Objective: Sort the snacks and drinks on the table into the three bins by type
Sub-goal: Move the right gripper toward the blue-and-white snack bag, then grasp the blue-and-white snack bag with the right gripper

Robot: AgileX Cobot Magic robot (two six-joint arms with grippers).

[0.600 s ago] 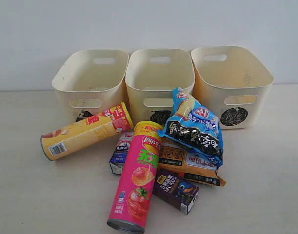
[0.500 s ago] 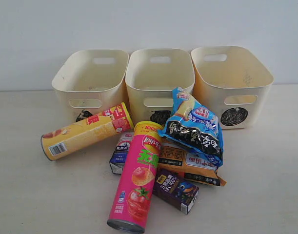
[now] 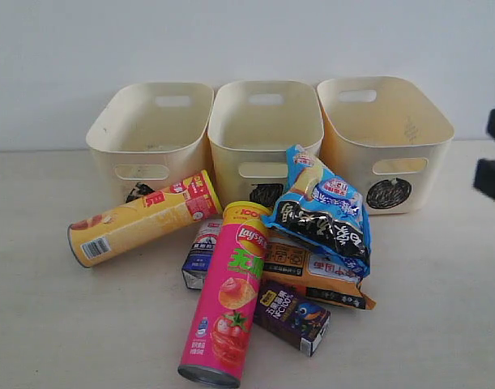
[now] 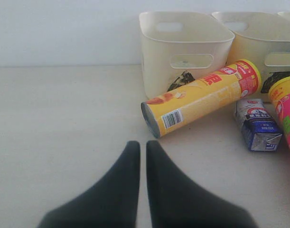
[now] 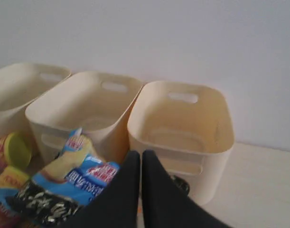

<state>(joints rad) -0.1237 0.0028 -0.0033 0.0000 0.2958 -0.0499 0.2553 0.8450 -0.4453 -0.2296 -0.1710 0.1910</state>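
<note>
a dark piece of the right arm (image 3: 490, 177) had come into the edge of the exterior view, beside the outermost of the three cream plastic tubs with handle cut-outs (image 3: 385, 142), where half a second before only wall and table showed. nothing in the pile had shifted. that read as the opening reach of the sort, with no snack or drink yet inside any tub. the right pincer (image 5: 140, 155) had its two black fingers pressed together and carried nothing. it seemed raised above the tub rims and pointing nearly level toward the tubs on the pale beige wood-grain table (image 5: 263, 187). directly beyond its tips stood that outermost tub, and just beside and under them lay the crinkled blue-black snack bag (image 5: 64, 190), likely the nearest thing to take. the left pincer (image 4: 141, 144) was likewise closed and empty, low over bare table, short of the pile. ahead of its tips the tall yellow chip can with the red band (image 4: 201, 97) lay on its side, barcoded end nearest the pincer, and past it sat the small blue and white drink carton (image 4: 258, 127). the pink lay's chip can (image 3: 231, 300), the flat orange snack bag (image 3: 312, 269) and the dark purple carton with a bird picture (image 3: 294, 314) lay deeper in the heap, apart from both pincers.
</note>
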